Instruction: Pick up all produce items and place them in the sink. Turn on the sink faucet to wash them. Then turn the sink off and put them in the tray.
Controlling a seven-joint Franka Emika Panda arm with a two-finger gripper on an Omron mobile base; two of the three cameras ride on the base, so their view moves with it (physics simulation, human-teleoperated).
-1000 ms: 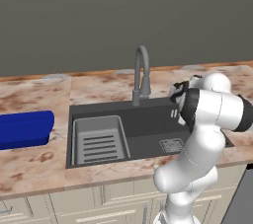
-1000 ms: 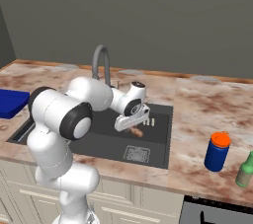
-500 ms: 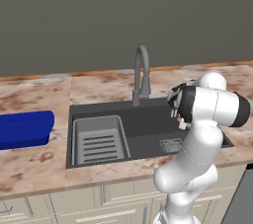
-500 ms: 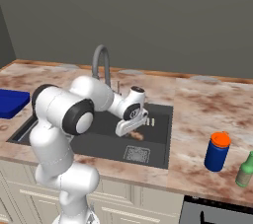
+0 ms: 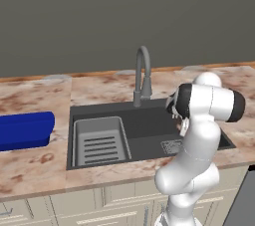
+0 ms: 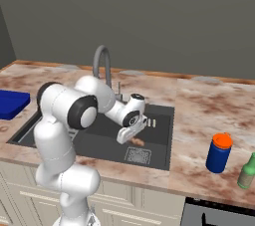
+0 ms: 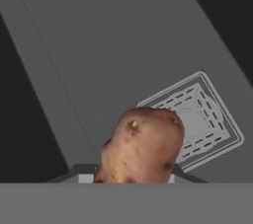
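Gripping the potato [image 7: 141, 146] tight, our gripper [image 6: 133, 137] is hanging mid-frame in the right base view, clamped on it over the sink [image 6: 94, 135]. We're seeing the drain grate [image 7: 197, 119] just beyond, the faucet [image 6: 103, 65] behind, and the blue tray [image 5: 25, 129] sitting far left.

Marbled counter [image 6: 199, 105] with blue tray [image 5: 25, 129], blue jar [image 6: 218, 153]

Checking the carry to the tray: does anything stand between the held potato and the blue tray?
Nothing visible blocks it. The gripper holds the potato over the sink, above the drain. The tray lies on the counter left of the sink. Between them are the rack in the sink and the faucet behind.
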